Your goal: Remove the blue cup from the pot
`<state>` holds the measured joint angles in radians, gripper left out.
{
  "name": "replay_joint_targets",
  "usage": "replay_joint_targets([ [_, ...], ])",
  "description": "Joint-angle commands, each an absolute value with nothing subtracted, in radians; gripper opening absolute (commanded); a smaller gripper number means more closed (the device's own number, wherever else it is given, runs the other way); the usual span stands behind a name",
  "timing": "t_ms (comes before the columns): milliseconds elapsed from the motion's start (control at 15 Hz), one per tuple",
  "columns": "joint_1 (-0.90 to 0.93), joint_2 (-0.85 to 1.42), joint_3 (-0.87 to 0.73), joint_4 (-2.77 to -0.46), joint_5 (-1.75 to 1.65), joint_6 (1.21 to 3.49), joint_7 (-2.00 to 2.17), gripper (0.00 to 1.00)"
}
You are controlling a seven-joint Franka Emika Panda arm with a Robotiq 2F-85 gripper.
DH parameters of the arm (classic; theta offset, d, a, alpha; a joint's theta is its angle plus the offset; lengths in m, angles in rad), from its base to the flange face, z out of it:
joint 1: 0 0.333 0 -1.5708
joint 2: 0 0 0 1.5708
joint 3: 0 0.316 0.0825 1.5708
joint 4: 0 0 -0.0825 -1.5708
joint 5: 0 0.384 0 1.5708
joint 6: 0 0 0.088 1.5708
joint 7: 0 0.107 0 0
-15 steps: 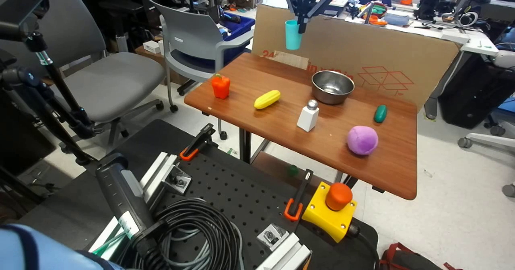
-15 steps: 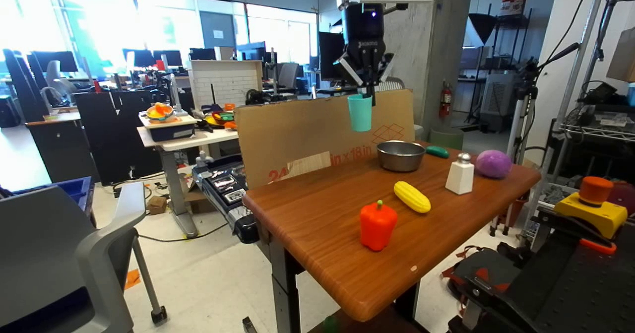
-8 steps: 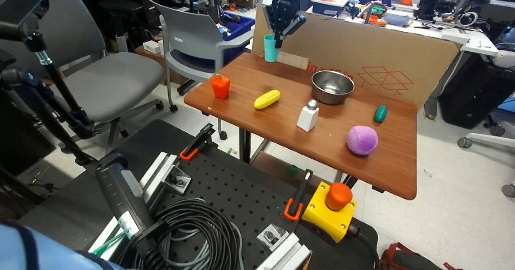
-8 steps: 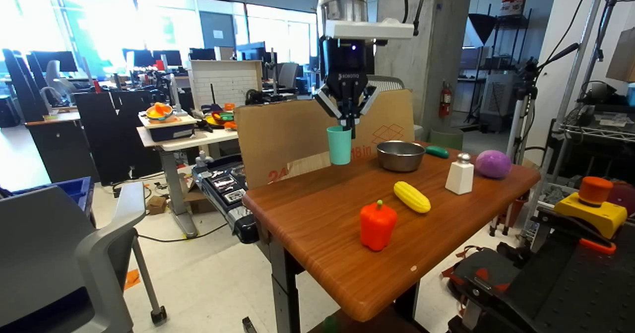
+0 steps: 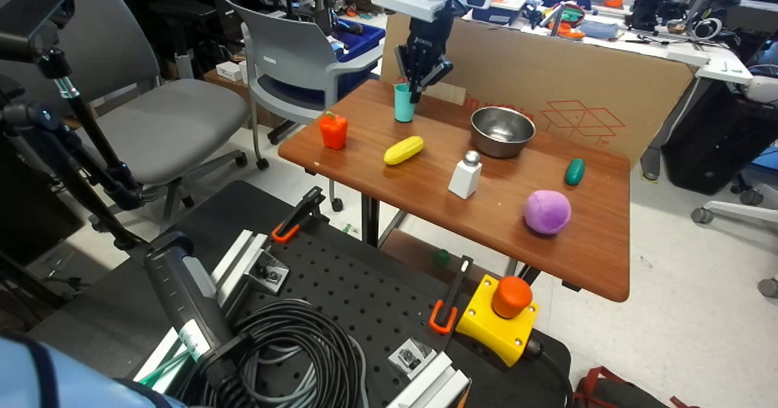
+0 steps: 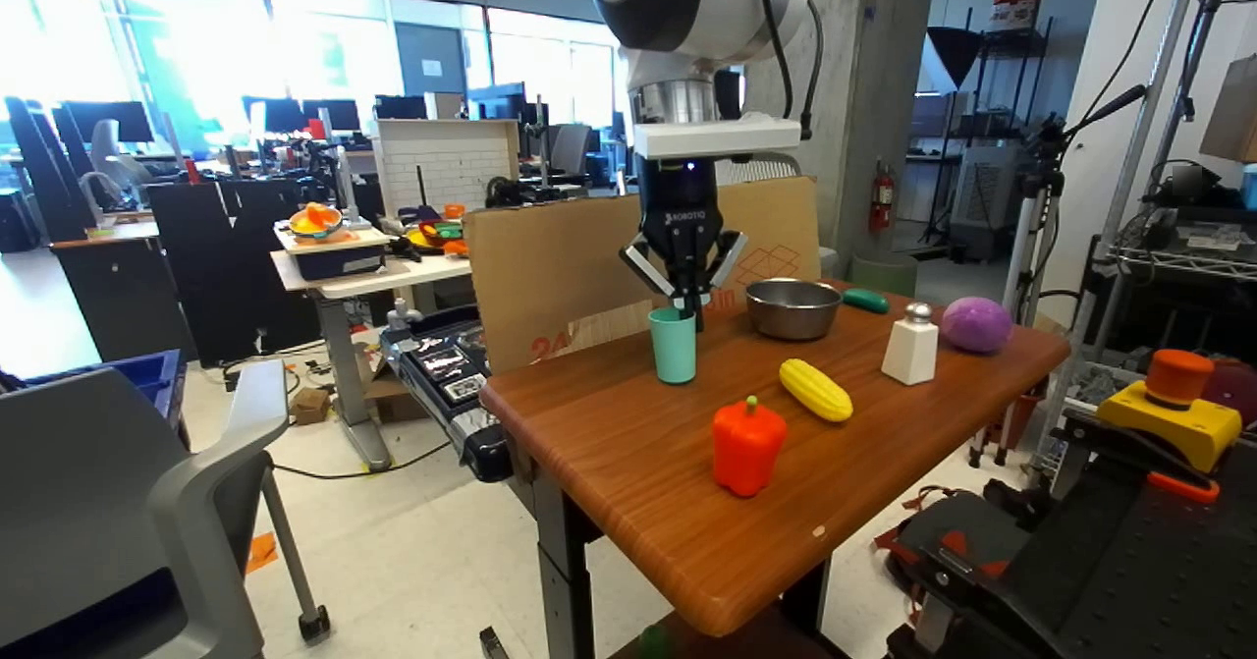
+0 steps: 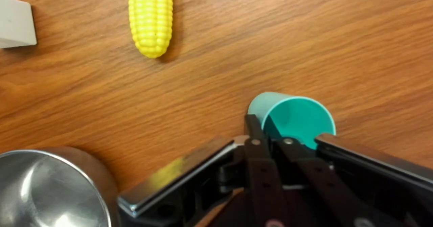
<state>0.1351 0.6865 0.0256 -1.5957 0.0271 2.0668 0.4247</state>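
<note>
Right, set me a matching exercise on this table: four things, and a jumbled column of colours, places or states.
Things
1. blue cup
2. metal pot
3. corn cob
4. bell pepper

Descriptions
A. yellow, lying on its side
B. silver-grey, round and wide-mouthed
C. orange-red, standing upright
D. gripped at its wall by the tool

Pairs: 1-D; 2-B; 3-A; 4-C

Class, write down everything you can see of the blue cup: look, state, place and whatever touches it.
The blue cup is plain teal, round and open-topped, seemingly smooth plastic, with no handle showing. It is roughly upright, apart from the pot, its wall gripped by the pincer, one finger inside, one outside. Its base is at or just above the table; contact is unclear.
</note>
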Motion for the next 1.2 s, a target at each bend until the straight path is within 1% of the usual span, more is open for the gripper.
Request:
replay_joint_targets([
  [0, 0.161, 0.712, 0.004, -1.557, 0.03, 2.08, 0.453, 0.01],
  [67, 0.163, 0.71, 0.002, -1.561, 0.031, 2.082, 0.458, 0.29],
  [133, 0.164, 0.707, 0.002, -1.564, 0.031, 2.082, 0.459, 0.3],
  [400, 0.16, 0.65, 0.012, -1.632, 0.04, 2.102, 0.437, 0.58],
  [600, 0.16, 0.547, 0.016, -1.751, 0.032, 2.15, 0.412, 0.81],
  [733, 0.164, 0.471, 0.013, -1.838, 0.021, 2.168, 0.411, 0.94],
  [800, 0.164, 0.425, 0.01, -1.888, 0.022, 2.173, 0.423, 0.99],
  [1000, 0.153, 0.274, 0.0, -2.028, 0.021, 2.167, 0.463, 1.0],
  [1067, 0.152, 0.402, 0.012, -1.888, 0.025, 2.127, 0.44, 1.0],
  [1133, 0.149, 0.356, 0.01, -1.932, 0.023, 2.127, 0.444, 1.0],
])
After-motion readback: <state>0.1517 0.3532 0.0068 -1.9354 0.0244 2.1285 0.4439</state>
